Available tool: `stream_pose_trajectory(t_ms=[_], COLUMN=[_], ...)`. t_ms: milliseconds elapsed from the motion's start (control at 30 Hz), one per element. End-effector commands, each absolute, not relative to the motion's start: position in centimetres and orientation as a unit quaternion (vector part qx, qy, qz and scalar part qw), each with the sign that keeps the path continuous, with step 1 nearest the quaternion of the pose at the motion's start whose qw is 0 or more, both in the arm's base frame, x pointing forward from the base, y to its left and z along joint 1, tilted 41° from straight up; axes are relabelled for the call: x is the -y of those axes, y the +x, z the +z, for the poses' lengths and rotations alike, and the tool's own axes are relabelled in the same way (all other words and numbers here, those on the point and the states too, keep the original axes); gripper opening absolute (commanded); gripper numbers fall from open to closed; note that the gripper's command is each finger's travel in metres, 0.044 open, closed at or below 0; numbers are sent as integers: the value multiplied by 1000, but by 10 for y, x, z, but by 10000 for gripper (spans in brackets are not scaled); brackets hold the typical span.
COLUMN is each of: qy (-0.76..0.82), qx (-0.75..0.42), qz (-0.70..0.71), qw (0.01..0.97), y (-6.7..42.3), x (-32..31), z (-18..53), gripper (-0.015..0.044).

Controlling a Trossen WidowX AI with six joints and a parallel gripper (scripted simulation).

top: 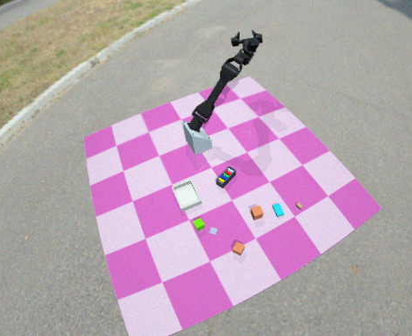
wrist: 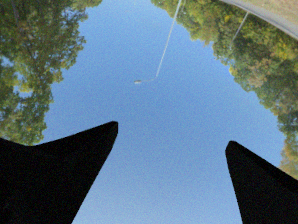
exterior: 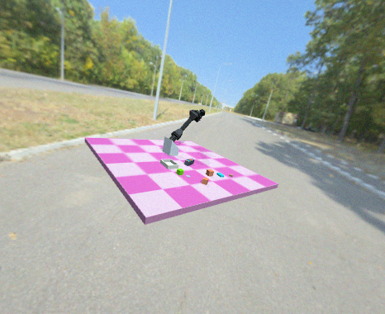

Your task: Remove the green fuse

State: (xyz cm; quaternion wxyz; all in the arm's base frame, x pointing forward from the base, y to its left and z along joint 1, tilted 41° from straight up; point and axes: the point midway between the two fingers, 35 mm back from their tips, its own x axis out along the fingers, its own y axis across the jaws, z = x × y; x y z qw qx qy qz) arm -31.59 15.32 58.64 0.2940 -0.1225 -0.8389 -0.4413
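The black fuse block (top: 229, 180) (exterior: 189, 163) stands on the checkered board in front of the arm's base. The green fuse (top: 225, 175) sits in the middle of its row, among yellow, blue, red and whitish ones. The fuses are too small to tell apart well in the exterior view. The pale tray (top: 186, 194) (exterior: 169, 164) lies beside the block and is empty. My gripper (top: 246, 34) (wrist: 173, 137) is open and empty, high above and behind the base, far from block and tray. The wrist view shows fingers, sky and trees.
A bright green cube (top: 199, 224) (exterior: 180, 172) and a small pale blue piece (top: 213, 231) lie near the tray. Two orange blocks (top: 256, 212) (top: 238, 248), a cyan block (top: 278, 210) and a small tan block (top: 299, 206) lie farther from the base. The grey base (top: 197, 141) stands behind the block.
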Motion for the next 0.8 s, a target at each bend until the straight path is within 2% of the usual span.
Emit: stream_pose_trajectory(t_ms=[0,133,400,767], qy=[-124,-151,-260,-329], qx=[839,828,767,663], qz=[-443,-477,-582,-644], qw=[293,254,68,-194], y=[-316,-321,-284,-170], x=[-154,-176,-290,-411], z=[586,570,517,437], gripper=[374,269,64,64])
